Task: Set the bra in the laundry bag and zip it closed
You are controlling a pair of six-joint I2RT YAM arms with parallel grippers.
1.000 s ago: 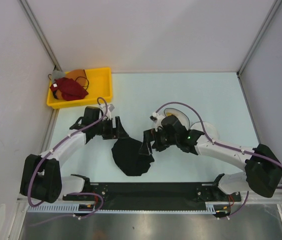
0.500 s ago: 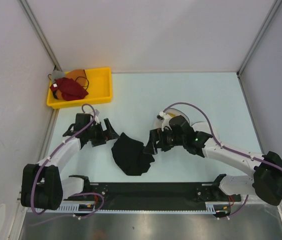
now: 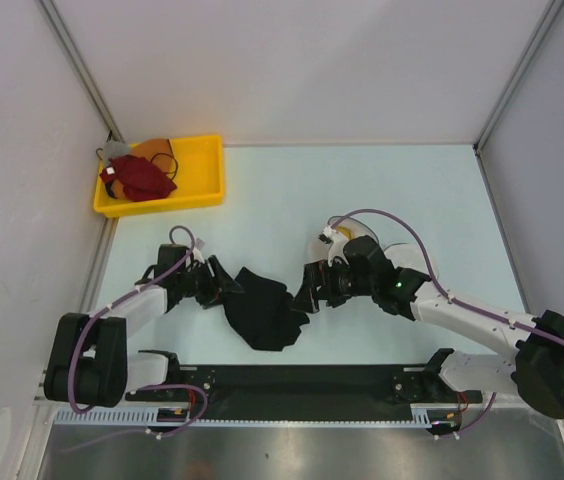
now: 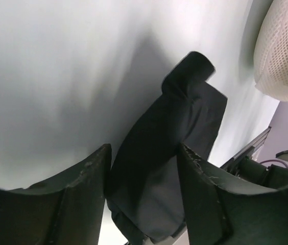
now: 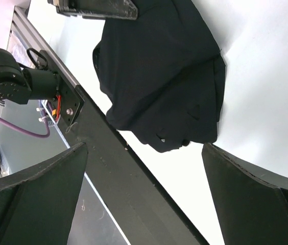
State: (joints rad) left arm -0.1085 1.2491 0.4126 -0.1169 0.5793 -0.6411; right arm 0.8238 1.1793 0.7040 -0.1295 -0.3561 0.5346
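The bra (image 3: 262,308) is a crumpled black heap on the table near the front middle. My left gripper (image 3: 226,287) lies low at its left edge, jaws apart, with a fold of the bra (image 4: 174,148) between its fingers (image 4: 82,189). My right gripper (image 3: 307,293) hovers over the bra's right edge (image 5: 159,76), wide open and empty (image 5: 144,168). The laundry bag (image 3: 414,258), white mesh, lies behind the right arm and is partly hidden by it. One mesh dome shows in the left wrist view (image 4: 284,51).
A yellow bin (image 3: 207,165) with red and orange cloths (image 3: 142,178) stands at the back left. The black rail (image 3: 302,380) runs along the near edge just in front of the bra. Grey walls close both sides.
My left gripper has dropped low and slid toward the front, its fingers now astride the bra's left edge. My right gripper shifted slightly. The bra has barely moved.
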